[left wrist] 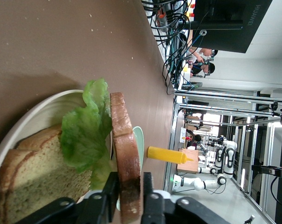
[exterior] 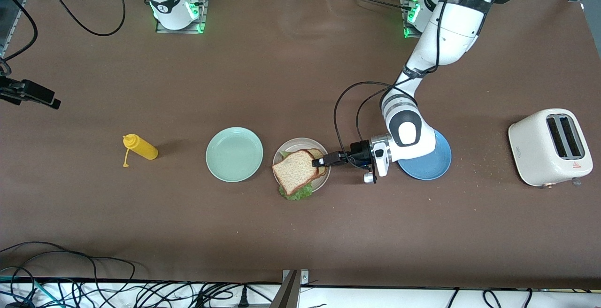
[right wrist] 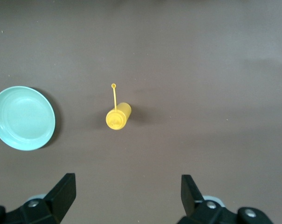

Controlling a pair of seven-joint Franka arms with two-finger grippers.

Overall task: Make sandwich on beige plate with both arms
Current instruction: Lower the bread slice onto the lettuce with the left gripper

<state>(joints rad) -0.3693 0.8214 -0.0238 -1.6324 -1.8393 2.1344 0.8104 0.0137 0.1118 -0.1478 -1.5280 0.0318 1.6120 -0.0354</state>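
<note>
The beige plate [exterior: 324, 181] lies between the mint-green and blue plates. On it are a bottom bread slice [exterior: 318, 154] and a green lettuce leaf [exterior: 296, 192]. My left gripper [exterior: 320, 161] reaches in low from the blue plate's side and is shut on the edge of the top bread slice [exterior: 295, 170], held over the lettuce. In the left wrist view the held slice [left wrist: 126, 154] shows edge-on between the fingers [left wrist: 109, 192], with the lettuce [left wrist: 87, 133], the bottom slice [left wrist: 31, 179] and the plate rim [left wrist: 40, 112] beside it. My right gripper [right wrist: 127, 181] is open and empty, high over the yellow bottle.
A yellow squeeze bottle [exterior: 140, 147] lies toward the right arm's end, with the mint-green plate [exterior: 234, 154] beside it. The blue plate [exterior: 429, 162] sits under my left wrist. A white toaster [exterior: 550, 146] stands toward the left arm's end.
</note>
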